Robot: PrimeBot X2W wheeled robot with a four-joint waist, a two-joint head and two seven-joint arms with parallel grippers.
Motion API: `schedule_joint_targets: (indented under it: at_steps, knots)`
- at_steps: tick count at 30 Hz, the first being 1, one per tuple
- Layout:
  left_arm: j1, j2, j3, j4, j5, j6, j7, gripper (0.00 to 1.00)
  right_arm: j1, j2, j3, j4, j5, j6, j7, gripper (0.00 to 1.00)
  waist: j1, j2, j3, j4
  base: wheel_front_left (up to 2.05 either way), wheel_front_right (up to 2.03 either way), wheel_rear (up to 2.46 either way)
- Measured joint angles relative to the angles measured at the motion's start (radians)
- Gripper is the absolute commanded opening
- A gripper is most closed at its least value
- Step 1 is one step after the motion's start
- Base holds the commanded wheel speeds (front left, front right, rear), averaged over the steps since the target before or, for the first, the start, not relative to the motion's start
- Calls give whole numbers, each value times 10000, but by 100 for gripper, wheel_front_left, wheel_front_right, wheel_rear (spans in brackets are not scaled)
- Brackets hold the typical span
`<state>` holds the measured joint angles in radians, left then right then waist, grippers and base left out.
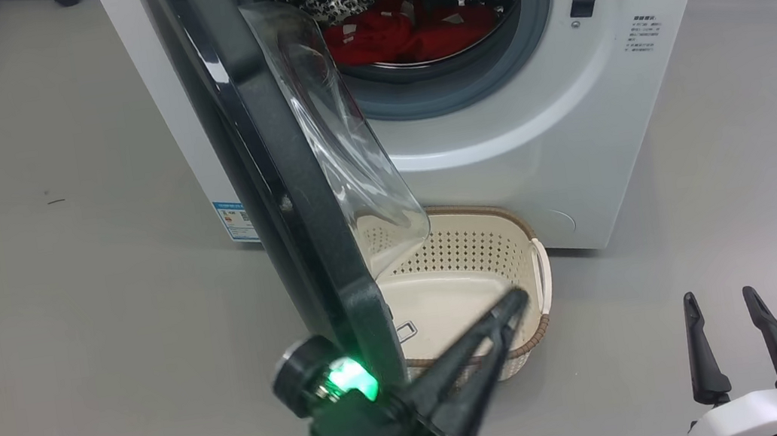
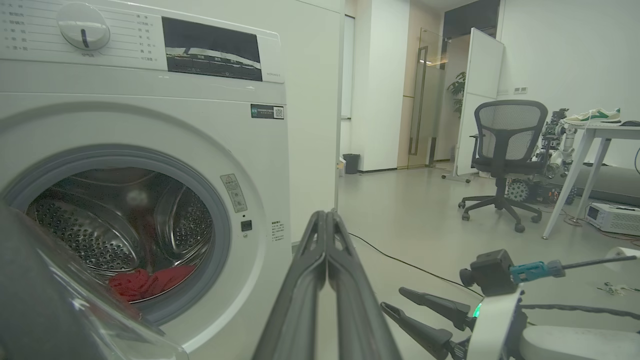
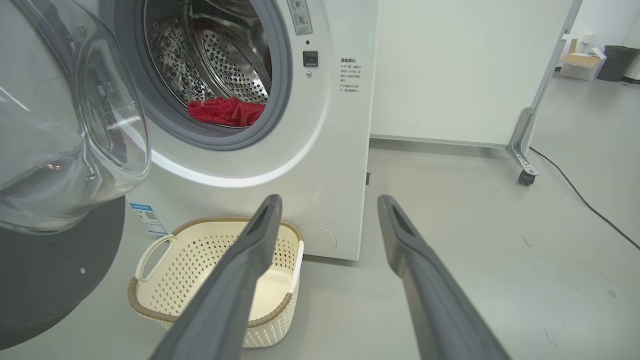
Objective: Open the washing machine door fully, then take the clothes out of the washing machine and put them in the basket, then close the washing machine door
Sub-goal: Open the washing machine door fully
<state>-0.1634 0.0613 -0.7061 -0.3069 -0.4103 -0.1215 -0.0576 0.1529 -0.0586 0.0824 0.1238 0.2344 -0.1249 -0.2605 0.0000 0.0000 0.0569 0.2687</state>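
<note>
Facing the washing machine (image 1: 501, 156) (blue label (image 1: 234, 220), print unreadable): left hand (image 1: 513, 303) pressed together, right hand (image 1: 719, 295) spread.

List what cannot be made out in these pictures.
- clothes: head view, bunched red heap, lower part behind the drum seal.
- basket: head view, left end behind the washing machine door.
- control panel print: left wrist view, too small to read.
</note>
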Motion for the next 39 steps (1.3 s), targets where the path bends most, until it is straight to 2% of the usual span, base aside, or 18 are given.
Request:
schedule_joint_targets:
  at_steps: [5,11,22,39]
  knots:
    - [314,389,-372,217,-117,-42,767,0,-2,13,8,12,-17,2,0,100,0,0,97,12,0,0,0]
    - [408,610,90,767,-17,-42,1195,0,-4,17,6,29,-71,2,0,100,0,0,182,8,0,0,0]
    - [420,717,811,1407,105,476,1461,0,-13,38,-4,119,-73,50,0,100,0,0,230,-105,0,0,0]
    - [419,727,949,1498,98,635,1503,0,-12,94,-130,171,-73,50,0,100,0,0,249,169,0,0,0]
